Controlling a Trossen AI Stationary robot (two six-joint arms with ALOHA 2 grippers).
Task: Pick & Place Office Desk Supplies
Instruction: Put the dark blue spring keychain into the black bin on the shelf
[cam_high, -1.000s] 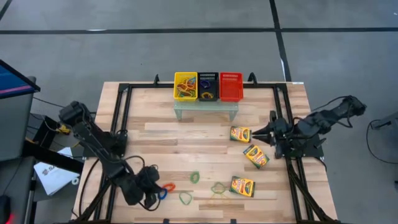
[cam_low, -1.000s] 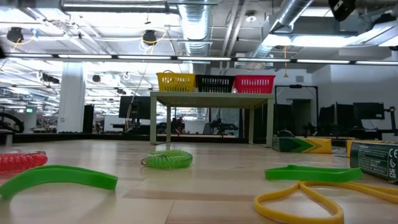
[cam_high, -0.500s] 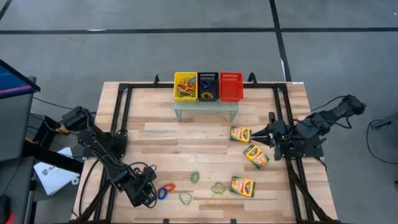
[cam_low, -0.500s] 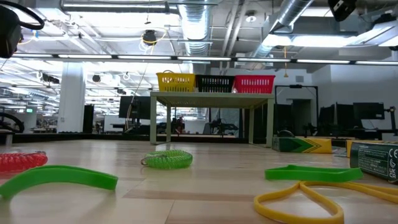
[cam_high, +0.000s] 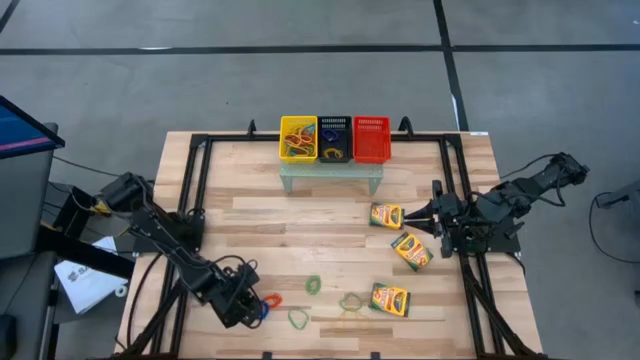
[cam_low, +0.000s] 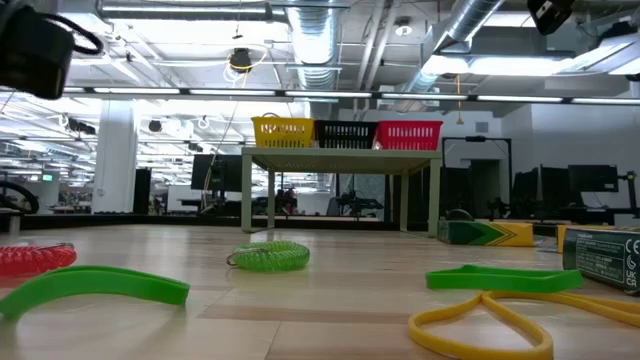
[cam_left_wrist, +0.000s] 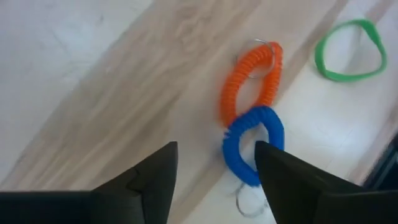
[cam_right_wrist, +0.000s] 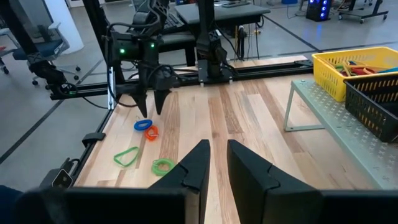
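We stand at the picking step for the coil bands at the near left part of the light wooden table (cam_high: 260, 215). Our left pincer (cam_high: 243, 306) hovers just above the blue coiled plastic wrist band (cam_left_wrist: 252, 144), and its two dark fingers (cam_left_wrist: 152, 180) are spread apart, with nothing between them. The blue band lies flat on the table and touches the orange coiled plastic wrist band (cam_left_wrist: 250, 79), which lies just beyond it. A thin green rubber loop (cam_left_wrist: 349, 50) lies near them, a little apart.

Taking the low grey stand (cam_high: 331, 175) that carries the three mesh baskets as our landmark: the blue and orange bands lie well in front of it and to its left. More green loops (cam_high: 313, 285) lie in front of it, near the middle. The three flat yellow-and-green crayon boxes (cam_high: 387, 216) lie in front of it to the right. The yellow mesh basket (cam_high: 298, 139) on the stand already holds several coloured bands.

Our right pincer (cam_high: 412, 214) waits high above the table, right of the stand, with its fingers pressed almost together and holding nothing.

We judge that the next move is to lower the left pincer so that one finger goes inside the blue ring, then close on its rim. The risk is that the orange band comes up together with it, because they touch.
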